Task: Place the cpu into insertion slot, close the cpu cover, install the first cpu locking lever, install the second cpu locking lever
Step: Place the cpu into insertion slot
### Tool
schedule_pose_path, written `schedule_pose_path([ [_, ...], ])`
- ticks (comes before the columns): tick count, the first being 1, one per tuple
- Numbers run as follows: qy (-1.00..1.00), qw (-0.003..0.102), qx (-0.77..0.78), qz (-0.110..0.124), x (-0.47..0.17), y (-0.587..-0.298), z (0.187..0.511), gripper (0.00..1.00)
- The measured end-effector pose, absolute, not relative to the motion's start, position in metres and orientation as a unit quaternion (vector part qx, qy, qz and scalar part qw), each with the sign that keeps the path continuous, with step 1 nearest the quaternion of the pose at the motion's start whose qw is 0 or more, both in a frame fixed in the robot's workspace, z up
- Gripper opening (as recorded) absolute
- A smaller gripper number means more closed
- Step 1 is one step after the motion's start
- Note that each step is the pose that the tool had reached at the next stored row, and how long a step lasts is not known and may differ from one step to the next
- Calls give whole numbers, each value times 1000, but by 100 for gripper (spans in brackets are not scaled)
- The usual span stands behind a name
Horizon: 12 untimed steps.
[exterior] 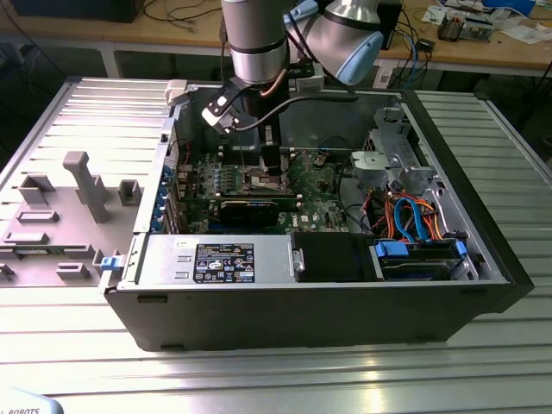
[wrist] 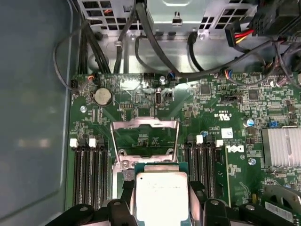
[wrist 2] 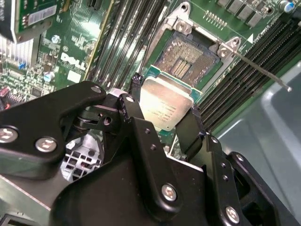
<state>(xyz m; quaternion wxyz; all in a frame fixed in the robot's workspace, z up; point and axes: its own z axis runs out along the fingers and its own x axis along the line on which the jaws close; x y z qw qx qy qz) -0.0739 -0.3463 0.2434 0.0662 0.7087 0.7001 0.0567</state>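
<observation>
Toward the exterior view's left, the black sticker [exterior: 224, 261] on the power supply carries white print too fine to read. Further right, the gripper [exterior: 270, 171] hangs over the green board [exterior: 319, 203]. In the second wrist view its fingers [wrist 2: 136, 89] are closed part-way on the edges of the chip [wrist 2: 167, 106], held over one edge of the open socket [wrist 2: 188, 55] and not seated. The cover [wrist: 144, 123] stands raised. A skewed descent could bend the socket's pins or catch its rim. Right again, a thin lever [wrist 2: 263, 71] juts out beside the socket. A white logo is printed on the board.
</observation>
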Motion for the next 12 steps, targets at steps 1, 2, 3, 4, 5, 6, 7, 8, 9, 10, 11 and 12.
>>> schedule_pose_path([
  [1,701,66,708,57,-75,-346,242,54],
  [2,703,66,706,57,-76,-346,240,54],
  [3,706,65,703,57,-77,-346,239,54],
  [4,708,65,701,57,-78,-346,237,54],
  [5,709,65,700,57,-79,-346,235,54],
  [6,709,65,700,57,-79,-346,232,54],
  [7,709,65,700,57,-79,-346,231,54],
  [8,709,64,700,57,-80,-346,229,54],
  [9,709,64,700,56,-80,-346,228,54],
  [10,709,63,700,55,-80,-346,226,54],
  [11,709,63,700,55,-80,-345,225,54],
  [12,709,61,700,54,-80,-345,223,54],
])
